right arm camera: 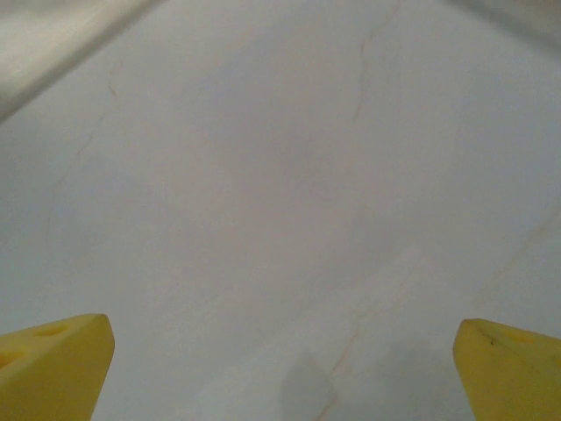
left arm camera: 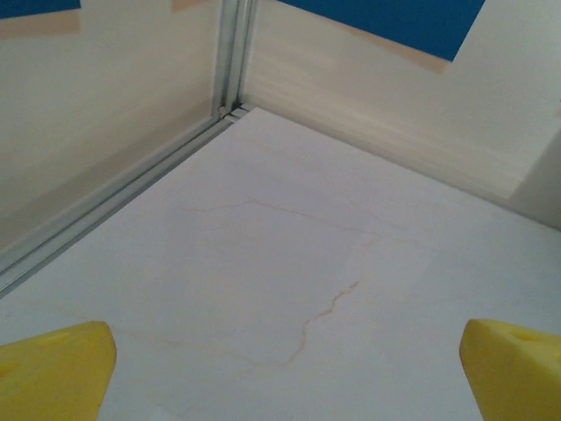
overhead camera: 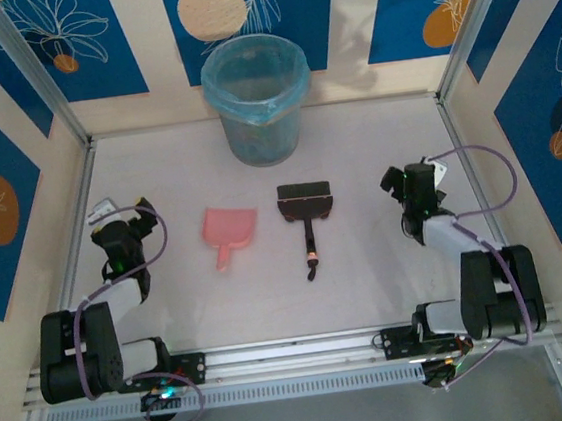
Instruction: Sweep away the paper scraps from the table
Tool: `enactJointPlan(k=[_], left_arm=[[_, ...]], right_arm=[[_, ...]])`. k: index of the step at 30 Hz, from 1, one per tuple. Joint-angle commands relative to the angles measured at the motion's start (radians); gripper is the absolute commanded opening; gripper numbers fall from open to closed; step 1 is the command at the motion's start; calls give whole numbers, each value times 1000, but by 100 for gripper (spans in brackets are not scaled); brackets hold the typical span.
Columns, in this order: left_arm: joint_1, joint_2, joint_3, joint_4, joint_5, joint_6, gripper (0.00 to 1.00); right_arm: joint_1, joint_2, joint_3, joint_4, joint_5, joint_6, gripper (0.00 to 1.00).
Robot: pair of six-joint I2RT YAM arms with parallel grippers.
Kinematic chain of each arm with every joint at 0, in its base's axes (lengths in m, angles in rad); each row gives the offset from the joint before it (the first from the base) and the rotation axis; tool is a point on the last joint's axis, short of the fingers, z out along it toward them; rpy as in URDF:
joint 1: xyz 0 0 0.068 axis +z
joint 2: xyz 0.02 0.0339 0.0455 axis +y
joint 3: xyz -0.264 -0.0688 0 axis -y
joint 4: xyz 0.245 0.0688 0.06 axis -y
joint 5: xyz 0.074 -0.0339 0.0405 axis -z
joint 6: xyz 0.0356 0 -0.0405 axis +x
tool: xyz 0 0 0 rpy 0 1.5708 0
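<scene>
While the left gripper [left arm camera: 287, 355] and right gripper [right arm camera: 282, 351] sit wide open, a pink dustpan [overhead camera: 229, 228] lies left of the brush [overhead camera: 306, 208].

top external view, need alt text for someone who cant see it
A pale table seen from above, with a pink dustpan and a dark hand brush lying side by side at its centre, not touching. A bin with a blue liner stands at the far edge, and the left claw and right claw sit at either side, holding nothing.
</scene>
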Motion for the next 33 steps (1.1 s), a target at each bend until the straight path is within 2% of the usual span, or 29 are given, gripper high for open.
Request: enactJointPlan(k=[1, 3, 5, 8, 11, 14, 19, 28, 31, 33], left_arm=[[4, -7, -10, 38, -16, 70, 100], [-19, -22, 3, -24, -27, 93, 100], [-41, -29, 2, -70, -51, 109, 100], [-46, 20, -54, 41, -71, 109, 100], [-48, 72, -77, 131, -66, 106, 100], [-59, 123, -96, 212, -67, 118, 100], [-98, 169, -128, 341, -51, 180, 100], [-170, 254, -109, 421, 61, 322, 100], [-177, 333, -124, 536, 47, 326, 100], [-177, 321, -114, 494, 53, 327, 100]], right_arm=[[16, -18, -8, 171, 44, -170, 99], [15, 23, 55, 53, 73, -161, 99], [35, 78, 73, 43, 119, -182, 99], [52, 134, 35, 178, 21, -284, 99], [50, 150, 0, 280, -129, -357, 99], [54, 166, -52, 409, -166, -393, 99], [44, 205, -46, 420, -176, -383, 99], [116, 184, -214, 728, -103, -455, 99], [120, 185, -222, 746, -100, -458, 99], [116, 189, -210, 722, -113, -458, 99]])
